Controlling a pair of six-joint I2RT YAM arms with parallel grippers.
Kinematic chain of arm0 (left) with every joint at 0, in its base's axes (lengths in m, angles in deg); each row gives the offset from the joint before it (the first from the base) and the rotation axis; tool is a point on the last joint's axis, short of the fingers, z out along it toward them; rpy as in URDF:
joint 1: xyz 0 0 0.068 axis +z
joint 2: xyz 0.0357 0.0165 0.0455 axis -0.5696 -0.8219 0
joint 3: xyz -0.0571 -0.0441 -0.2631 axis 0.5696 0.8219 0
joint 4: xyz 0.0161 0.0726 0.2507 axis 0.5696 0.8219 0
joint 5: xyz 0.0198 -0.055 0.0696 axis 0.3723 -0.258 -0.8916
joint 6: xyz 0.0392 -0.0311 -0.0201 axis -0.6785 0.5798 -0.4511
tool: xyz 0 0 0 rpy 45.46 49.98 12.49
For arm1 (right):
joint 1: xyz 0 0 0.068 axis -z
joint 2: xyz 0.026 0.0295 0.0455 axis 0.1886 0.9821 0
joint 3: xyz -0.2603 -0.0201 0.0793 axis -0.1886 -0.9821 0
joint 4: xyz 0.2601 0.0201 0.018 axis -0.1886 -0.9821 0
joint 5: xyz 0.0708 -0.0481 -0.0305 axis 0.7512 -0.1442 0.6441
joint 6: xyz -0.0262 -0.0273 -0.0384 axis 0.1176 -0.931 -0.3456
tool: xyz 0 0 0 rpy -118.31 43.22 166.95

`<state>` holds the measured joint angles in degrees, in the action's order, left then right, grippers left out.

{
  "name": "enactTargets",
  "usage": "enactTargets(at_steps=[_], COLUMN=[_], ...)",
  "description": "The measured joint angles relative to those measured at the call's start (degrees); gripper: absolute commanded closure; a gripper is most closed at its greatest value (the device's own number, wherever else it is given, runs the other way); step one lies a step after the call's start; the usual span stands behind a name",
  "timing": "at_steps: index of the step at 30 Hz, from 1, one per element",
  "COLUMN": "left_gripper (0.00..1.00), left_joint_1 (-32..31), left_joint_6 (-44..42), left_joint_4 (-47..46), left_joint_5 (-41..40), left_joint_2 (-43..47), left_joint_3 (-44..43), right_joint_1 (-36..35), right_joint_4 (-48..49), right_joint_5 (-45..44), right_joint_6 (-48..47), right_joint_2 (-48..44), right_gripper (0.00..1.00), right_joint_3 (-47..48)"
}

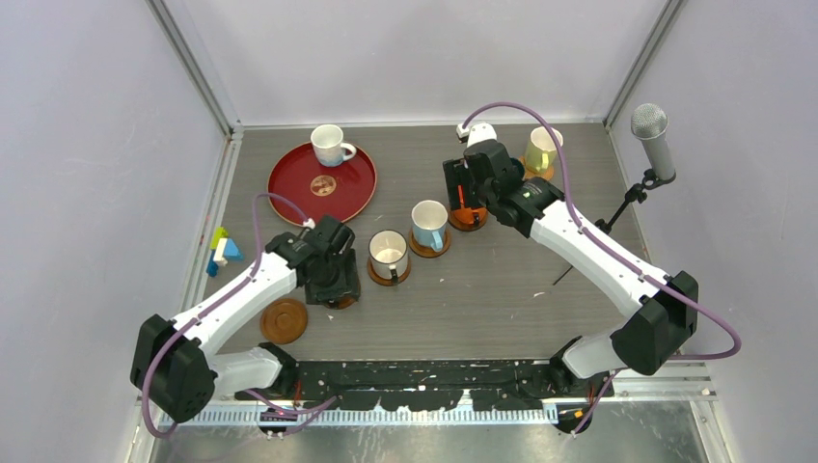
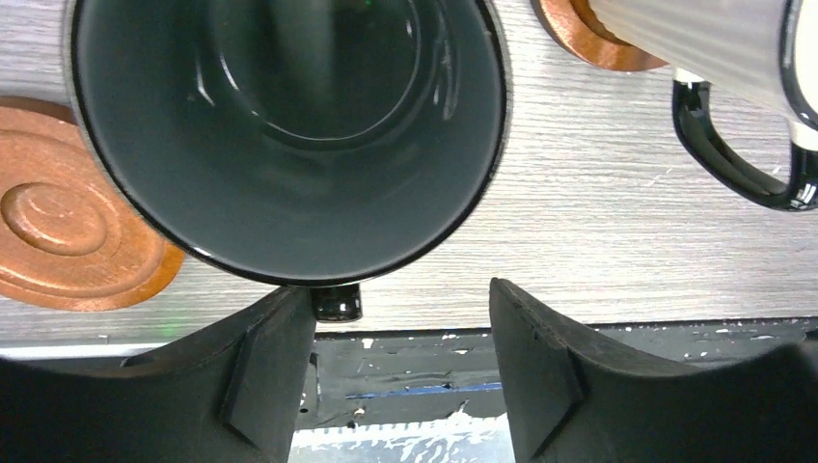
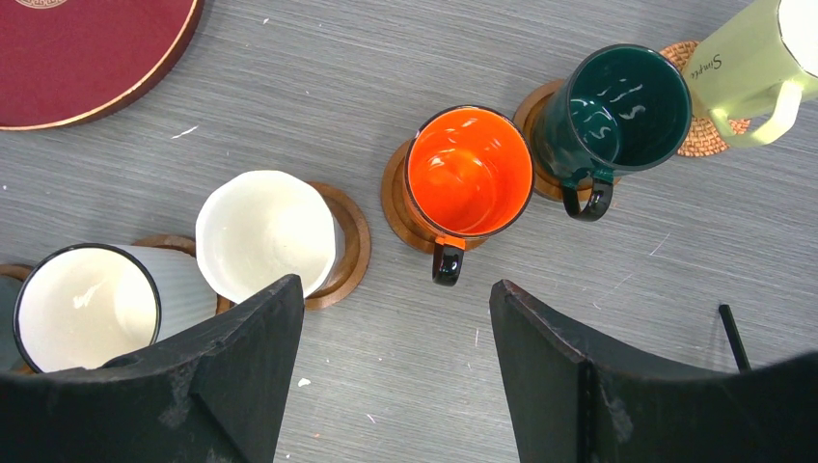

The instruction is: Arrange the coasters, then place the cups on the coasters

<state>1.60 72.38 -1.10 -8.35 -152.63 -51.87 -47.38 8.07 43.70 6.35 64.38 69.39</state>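
Note:
My left gripper [image 2: 400, 286] stands open just in front of a dark grey-green cup [image 2: 289, 135]; the cup's handle [image 2: 336, 302] sits against the left finger's tip. In the top view this gripper [image 1: 333, 280] covers that cup, and a brown coaster edge [image 1: 340, 302] shows beneath it. An empty coaster [image 1: 284, 320] lies beside it. A white cup [image 1: 388, 255] and a light blue cup [image 1: 429, 226] stand on coasters. My right gripper [image 3: 394, 283] hangs open above the orange cup [image 3: 470, 172], with the dark teal cup [image 3: 617, 106] and pale yellow cup [image 3: 743, 72] beyond, each on a coaster.
A red round tray [image 1: 357, 188] at the back left holds a white cup [image 1: 331, 145]. Coloured blocks [image 1: 220, 251] lie by the left wall. A microphone [image 1: 651, 135] on a stand is at the right edge.

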Motion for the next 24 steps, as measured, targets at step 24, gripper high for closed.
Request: enactTargets(at_steps=[24], left_gripper=[0.01], left_joint_1=[-3.6], left_joint_6=[-6.5], left_joint_4=[-1.4], left_joint_5=[3.8], left_joint_2=[1.0], left_joint_3=[-2.1], right_joint_1=[0.0], right_joint_4=[0.0], right_joint_5=[0.2], right_joint_6=[0.4], right_joint_2=[0.0], right_gripper=[0.25], right_joint_3=[0.0])
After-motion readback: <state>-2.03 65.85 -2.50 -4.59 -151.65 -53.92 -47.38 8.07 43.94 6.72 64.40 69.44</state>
